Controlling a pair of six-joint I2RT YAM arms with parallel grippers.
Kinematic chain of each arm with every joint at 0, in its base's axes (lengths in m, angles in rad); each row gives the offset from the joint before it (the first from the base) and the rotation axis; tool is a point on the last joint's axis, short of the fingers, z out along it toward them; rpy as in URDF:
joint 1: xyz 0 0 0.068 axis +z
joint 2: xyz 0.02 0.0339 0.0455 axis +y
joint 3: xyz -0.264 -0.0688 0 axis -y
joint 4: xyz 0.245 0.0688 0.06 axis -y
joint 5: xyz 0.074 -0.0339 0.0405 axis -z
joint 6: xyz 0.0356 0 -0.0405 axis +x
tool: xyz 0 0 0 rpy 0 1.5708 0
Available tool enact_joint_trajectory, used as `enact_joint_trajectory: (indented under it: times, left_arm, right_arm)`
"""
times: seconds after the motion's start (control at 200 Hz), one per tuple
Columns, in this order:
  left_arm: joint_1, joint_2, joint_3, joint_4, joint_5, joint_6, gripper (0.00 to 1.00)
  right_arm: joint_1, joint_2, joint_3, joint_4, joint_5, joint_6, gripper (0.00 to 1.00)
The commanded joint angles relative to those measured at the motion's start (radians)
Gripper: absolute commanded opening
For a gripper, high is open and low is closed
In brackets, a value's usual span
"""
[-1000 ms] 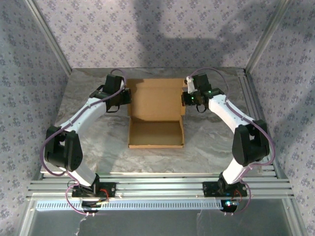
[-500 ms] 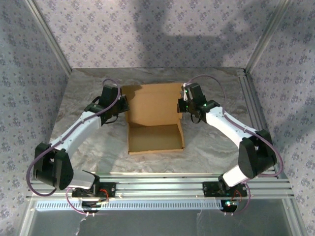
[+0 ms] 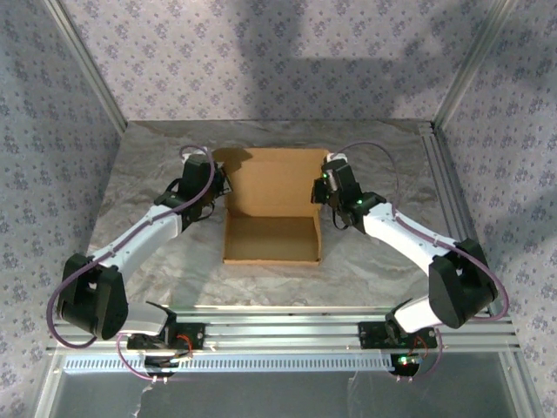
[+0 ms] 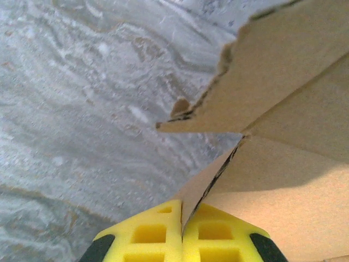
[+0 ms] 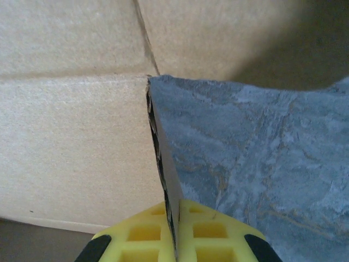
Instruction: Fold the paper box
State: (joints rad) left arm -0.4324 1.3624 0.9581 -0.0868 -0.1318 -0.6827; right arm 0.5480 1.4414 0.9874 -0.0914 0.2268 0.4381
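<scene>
The paper box (image 3: 271, 205) sits at the centre of the grey marbled tabletop (image 3: 148, 165), between the 2 arms. In the overhead view it consists of 2 parts: a shallow open tray with 4 low walls on the near side, and a wide flat panel joined to the tray's far wall and reaching toward the back of the tabletop. That panel is tilted up. The left arm (image 3: 148, 228) reaches in from the left, and its wrist meets the left edge of the rear panel, just behind the tray's far-left corner. The right arm (image 3: 400, 231) mirrors it, and its wrist meets the right edge of the same panel. In the left wrist view, the yellow left fingers (image 4: 147, 234) are closed on a thin cardboard flap seen edge-on, with the flap pinched between the 2 pads. Brown panels and a ragged cut edge rise to the right of the grip, and bare tabletop lies to the left. In the right wrist view, the yellow right fingers (image 5: 142, 234) are likewise closed on a thin flap held edge-on. Creased brown panels stand to the left of that flap, and tabletop lies to its right. Both grips are on side flaps of the box.
</scene>
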Motion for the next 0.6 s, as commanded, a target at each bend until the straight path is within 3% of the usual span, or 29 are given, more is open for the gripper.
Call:
enact_joint_trajectory:
  times: [0.0, 0.365, 0.595]
  left_arm:
    - [0.018, 0.014, -0.003, 0.209, -0.031, -0.025, 0.0]
    - [0.055, 0.112, -0.161, 0.632, 0.037, -0.068, 0.0]
    - [0.074, 0.142, -0.269, 0.815, 0.073, -0.135, 0.0]
  right_arm:
    - [-0.024, -0.012, -0.005, 0.139, 0.071, 0.008, 0.0]
    - [-0.042, 0.075, -0.136, 0.551, 0.016, -0.066, 0.0]
    - [-0.043, 0.107, -0.198, 0.624, -0.011, -0.06, 0.0]
